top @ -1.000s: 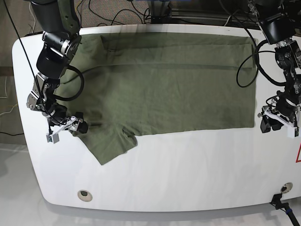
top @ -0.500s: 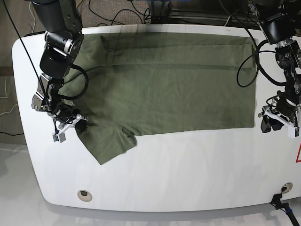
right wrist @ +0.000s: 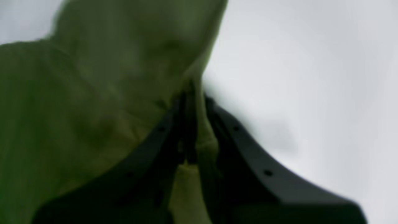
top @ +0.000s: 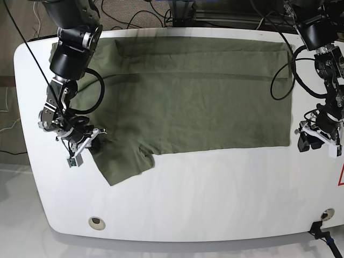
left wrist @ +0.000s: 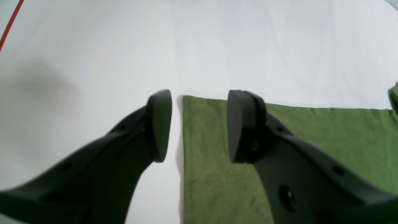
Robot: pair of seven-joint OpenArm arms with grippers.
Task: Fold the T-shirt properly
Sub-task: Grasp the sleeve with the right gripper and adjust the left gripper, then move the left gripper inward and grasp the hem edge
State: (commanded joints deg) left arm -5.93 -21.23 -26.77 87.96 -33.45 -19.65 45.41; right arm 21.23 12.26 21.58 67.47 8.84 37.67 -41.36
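Left wrist view: the left gripper (left wrist: 199,126) hangs released, jaws apart, astride the T-shirt (left wrist: 311,149) corner at lower right.

Right wrist view: the right gripper (right wrist: 194,130) is clenched on a blurred fold of cloth.

Base view: the shirt lies spread across the white table (top: 215,199).

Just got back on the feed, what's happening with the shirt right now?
The olive T-shirt lies spread across the white table. The right gripper is shut on cloth at the sleeve nearest the front edge. The left gripper is open, poised at the hem corner at the other end, one finger over the cloth and one over bare table; it has not gripped anything yet.
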